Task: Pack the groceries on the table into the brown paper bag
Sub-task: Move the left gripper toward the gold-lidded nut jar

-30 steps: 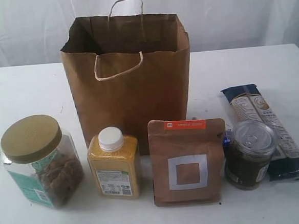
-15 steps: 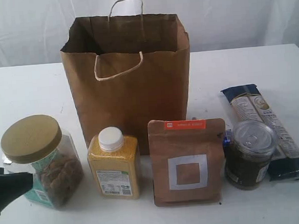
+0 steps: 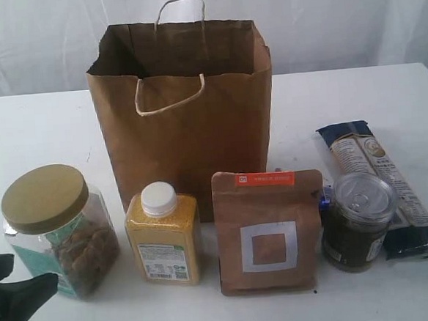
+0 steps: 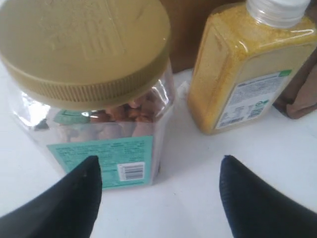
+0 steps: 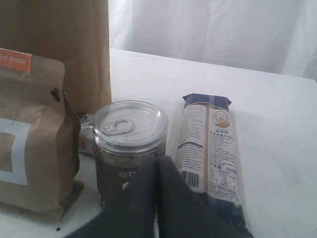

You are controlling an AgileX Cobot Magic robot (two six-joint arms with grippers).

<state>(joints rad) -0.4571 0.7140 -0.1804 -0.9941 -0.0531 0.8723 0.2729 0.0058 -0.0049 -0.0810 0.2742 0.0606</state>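
Left gripper (image 4: 159, 162) is now showing both fingers at the near-left corner, spread and empty, facing the clear jar (image 3: 44, 200). Standing rightward on the table (image 3: 35, 129) are the yellow bottle (image 3: 164, 237), brown pouch (image 3: 269, 230) and small dark jar (image 3: 358, 220); the navy-tan packet (image 3: 376, 164) is lying far right. The brown paper bag (image 3: 189, 125) is standing behind them. The right gripper (image 5: 157, 163) is hanging clenched and empty, near the small dark jar.
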